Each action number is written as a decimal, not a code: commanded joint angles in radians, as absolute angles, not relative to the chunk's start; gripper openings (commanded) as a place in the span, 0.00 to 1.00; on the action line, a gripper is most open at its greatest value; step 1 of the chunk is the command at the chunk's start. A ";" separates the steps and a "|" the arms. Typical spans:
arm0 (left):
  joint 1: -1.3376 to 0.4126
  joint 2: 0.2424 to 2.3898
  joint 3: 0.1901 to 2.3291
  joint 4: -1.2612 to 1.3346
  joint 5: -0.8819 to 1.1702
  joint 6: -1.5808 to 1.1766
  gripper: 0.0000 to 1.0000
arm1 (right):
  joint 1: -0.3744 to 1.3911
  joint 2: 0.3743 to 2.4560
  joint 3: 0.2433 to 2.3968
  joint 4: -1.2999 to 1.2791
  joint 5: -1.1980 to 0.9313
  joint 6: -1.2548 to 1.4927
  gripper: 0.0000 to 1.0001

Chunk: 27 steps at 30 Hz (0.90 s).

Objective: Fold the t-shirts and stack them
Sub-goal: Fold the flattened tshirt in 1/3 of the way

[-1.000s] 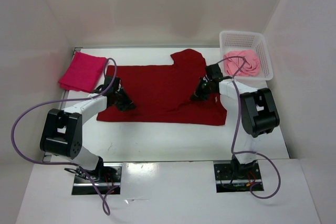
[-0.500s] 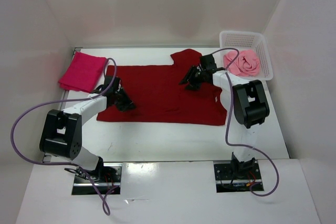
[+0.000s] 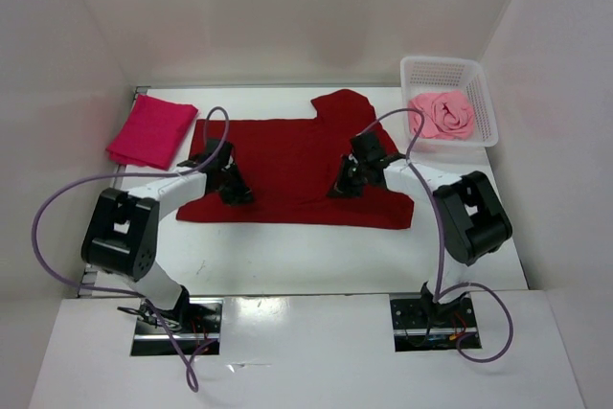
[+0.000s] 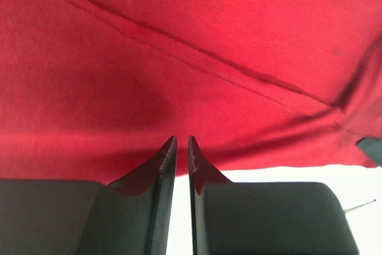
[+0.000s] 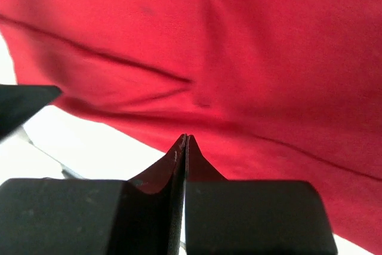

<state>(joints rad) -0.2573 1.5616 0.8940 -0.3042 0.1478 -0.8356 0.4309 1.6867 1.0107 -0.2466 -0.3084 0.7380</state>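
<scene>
Right gripper (image 3: 342, 186) swung back onto crimson shirt (image 3: 287, 155), shut in wrist view; left gripper (image 3: 239, 194) narrowly parted.

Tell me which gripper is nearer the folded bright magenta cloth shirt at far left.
Left. The left gripper is over the left of the dark crimson shirt, near the magenta shirt; the right gripper is farther right.

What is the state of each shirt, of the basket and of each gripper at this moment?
dark red t-shirt: flat on the table, folded in half lengthwise.
magenta t-shirt: folded, at the table's far left corner.
light pink t-shirt: crumpled inside the basket.
white mesh basket: upright, holds that shirt.
left gripper: nearly closed at the dark red t-shirt; grip unclear.
right gripper: shut, tips at the dark red t-shirt.
</scene>
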 commanded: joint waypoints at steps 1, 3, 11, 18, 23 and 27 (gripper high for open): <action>-0.223 1.646 0.922 -0.287 0.170 -0.810 0.18 | 0.434 1.719 0.976 -0.236 -0.226 0.716 0.00; -0.203 1.669 0.913 -0.287 0.192 -0.810 0.18 | 0.434 1.756 0.966 -0.236 -0.204 0.706 0.00; -0.163 1.631 0.724 -0.307 0.313 -0.890 0.18 | 0.454 1.691 0.824 -0.245 -0.179 0.738 0.00; -0.153 1.499 0.569 -0.360 0.431 -0.946 0.18 | 0.505 1.520 0.655 -0.299 -0.234 0.814 0.00; -0.143 1.372 0.608 -0.445 0.436 -0.956 0.23 | 0.517 1.402 0.652 -0.359 -0.259 0.825 0.05; -0.121 1.331 0.881 -0.466 0.298 -0.904 0.24 | 0.489 1.393 0.835 -0.403 -0.261 0.769 0.17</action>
